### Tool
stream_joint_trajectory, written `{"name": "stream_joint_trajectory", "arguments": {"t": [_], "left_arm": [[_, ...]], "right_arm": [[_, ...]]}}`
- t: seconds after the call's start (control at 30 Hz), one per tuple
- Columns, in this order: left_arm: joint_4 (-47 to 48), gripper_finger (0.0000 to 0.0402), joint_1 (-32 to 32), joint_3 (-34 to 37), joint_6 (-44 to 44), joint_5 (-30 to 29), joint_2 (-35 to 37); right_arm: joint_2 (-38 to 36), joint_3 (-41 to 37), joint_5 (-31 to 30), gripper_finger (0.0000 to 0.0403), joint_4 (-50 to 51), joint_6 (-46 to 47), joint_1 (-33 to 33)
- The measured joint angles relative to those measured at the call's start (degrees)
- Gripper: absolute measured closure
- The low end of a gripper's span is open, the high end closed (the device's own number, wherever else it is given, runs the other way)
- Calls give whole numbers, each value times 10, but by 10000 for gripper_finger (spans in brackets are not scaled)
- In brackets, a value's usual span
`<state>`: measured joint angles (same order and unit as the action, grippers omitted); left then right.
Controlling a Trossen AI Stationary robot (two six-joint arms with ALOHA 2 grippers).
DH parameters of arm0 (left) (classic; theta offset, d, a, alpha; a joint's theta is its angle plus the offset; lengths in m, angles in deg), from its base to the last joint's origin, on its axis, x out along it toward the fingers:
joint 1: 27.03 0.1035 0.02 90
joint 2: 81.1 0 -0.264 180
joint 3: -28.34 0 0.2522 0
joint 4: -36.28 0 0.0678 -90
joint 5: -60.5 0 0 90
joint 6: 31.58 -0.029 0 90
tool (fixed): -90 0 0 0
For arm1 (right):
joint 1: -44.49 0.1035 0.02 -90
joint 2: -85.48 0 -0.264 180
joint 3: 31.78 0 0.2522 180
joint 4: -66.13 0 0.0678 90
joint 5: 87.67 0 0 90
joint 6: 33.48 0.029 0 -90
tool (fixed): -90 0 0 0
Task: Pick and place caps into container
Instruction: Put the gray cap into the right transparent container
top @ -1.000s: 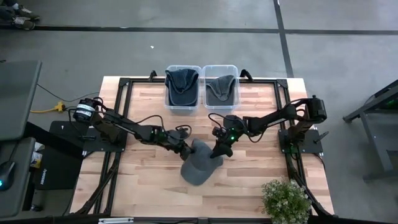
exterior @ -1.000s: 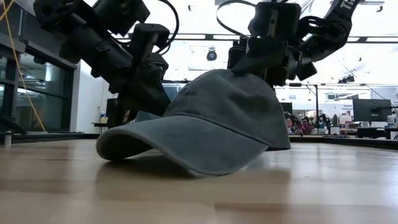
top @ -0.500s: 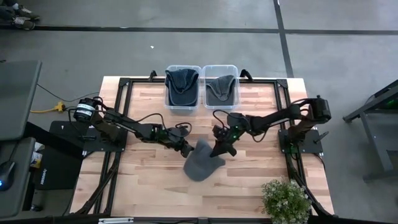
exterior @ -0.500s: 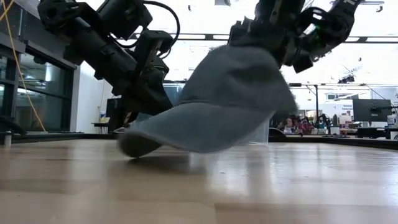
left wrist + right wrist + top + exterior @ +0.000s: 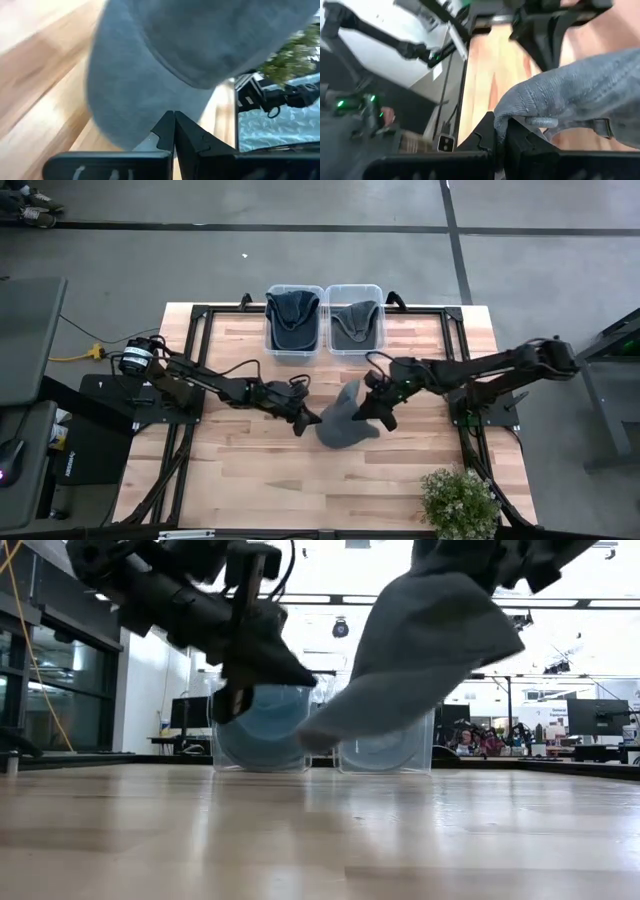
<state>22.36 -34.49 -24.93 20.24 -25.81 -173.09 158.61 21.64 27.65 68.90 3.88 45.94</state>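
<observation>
A faded grey-blue cap (image 5: 343, 425) (image 5: 420, 650) hangs in the air over the middle of the table, brim lowest and pointing toward the table's left. My right gripper (image 5: 376, 413) (image 5: 500, 120) is shut on it at its right side. My left gripper (image 5: 308, 421) (image 5: 224, 708) (image 5: 173, 114) is shut and hovers just left of the brim. The low view shows a gap between it and the cap. Two clear bins (image 5: 293, 348) (image 5: 355, 348) stand at the far edge, each with a darker cap inside (image 5: 292, 312) (image 5: 355, 320). My right gripper pinches a fold of the cap's cloth (image 5: 507, 112) between its two fingers, at the crown's rear edge next to the back strap (image 5: 602, 127). The cap is lifted clear of the table and hangs slanting below the fingers, brim end (image 5: 315, 735) lowest.
A potted plant (image 5: 458, 498) stands at the table's near right corner. A black frame (image 5: 200, 310) runs round the table's edges. Bare wood (image 5: 250, 470) lies near and left of the cap.
My right gripper has risen and moved toward the table's right, taking the cap with it. The cap, which sat flat on the wood, tipped onto its brim and is now lifted clear, brim down. My left gripper has followed slightly rightward and up.
</observation>
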Motion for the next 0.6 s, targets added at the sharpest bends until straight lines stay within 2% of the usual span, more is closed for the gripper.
{"name": "stream_joint_trajectory", "arguments": {"t": [0.17, 0.3, 0.47, 0.6], "left_arm": [[15, 401, 0, -53, -91, 0, 0], [66, 401, 0, -115, -170, 0, 0], [212, 401, 0, -219, -269, -8, 0], [359, 401, 0, -316, -346, -62, 0]], "right_arm": [[-71, 0, -102, 402, 45, 17, 25], [-117, 0, -162, 402, 72, 33, 42], [-163, 0, -207, 402, 114, 37, 61], [-193, 0, -225, 402, 122, 33, 68]]}}
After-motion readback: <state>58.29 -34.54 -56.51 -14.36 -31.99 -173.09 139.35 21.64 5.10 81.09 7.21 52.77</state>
